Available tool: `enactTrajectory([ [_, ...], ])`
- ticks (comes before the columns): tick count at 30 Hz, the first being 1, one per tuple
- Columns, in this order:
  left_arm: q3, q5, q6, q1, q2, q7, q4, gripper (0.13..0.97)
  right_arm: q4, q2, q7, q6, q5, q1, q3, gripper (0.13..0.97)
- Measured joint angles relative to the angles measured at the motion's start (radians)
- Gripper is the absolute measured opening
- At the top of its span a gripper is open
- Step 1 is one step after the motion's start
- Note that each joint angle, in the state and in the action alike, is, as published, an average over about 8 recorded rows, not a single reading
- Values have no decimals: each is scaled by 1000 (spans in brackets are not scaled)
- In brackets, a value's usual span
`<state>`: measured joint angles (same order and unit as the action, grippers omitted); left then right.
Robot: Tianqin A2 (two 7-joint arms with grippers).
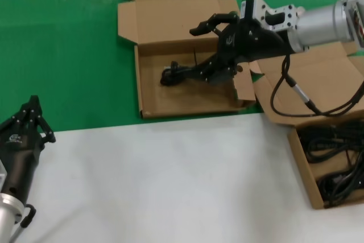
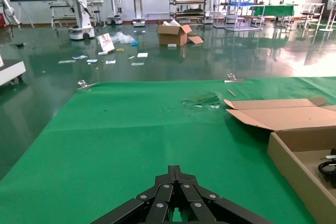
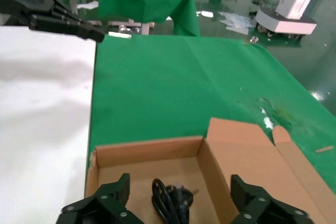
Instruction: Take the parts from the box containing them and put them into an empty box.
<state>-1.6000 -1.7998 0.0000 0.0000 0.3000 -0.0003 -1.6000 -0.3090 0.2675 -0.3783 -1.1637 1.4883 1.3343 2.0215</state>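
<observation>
Now the right pincer (image 1: pixel 207 46), spread over the cable (image 1: pixel 173 72) in the box (image 1: pixel 170 103) at twelve o'clock, should go down and close on the cable.

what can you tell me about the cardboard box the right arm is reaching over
The cardboard box is a shallow brown corrugated mailer lying open on the green cloth, its hinged lid folded flat away from the robot, small tabs at the lid corners. A side flap nearest the second box stands up. Inside lies one black bundled cable; the rest of the floor is bare. The right gripper hangs over it with jaws spread.
</observation>
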Motion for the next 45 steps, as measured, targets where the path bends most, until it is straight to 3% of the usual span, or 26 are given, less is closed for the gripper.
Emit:
enactTrajectory([
  [11,0,0,0,0,0,0,0,165,-93,15,36,43,23,-81,-25,785],
  [15,0,0,0,0,0,0,0,180,-149,16,52,97,37,-140,-44,831],
  [20,0,0,0,0,0,0,0,247,-229,17,74,171,56,-224,-71,906],
  [24,0,0,0,0,0,0,0,287,-297,18,94,234,72,-294,-93,927],
  [32,0,0,0,0,0,0,0,459,-430,20,132,358,104,-434,-137,962],
  [36,0,0,0,0,0,0,0,459,-497,21,151,421,120,-504,-159,963],
  [45,0,0,0,0,0,0,0,676,-648,23,194,562,157,-662,-209,966],
])
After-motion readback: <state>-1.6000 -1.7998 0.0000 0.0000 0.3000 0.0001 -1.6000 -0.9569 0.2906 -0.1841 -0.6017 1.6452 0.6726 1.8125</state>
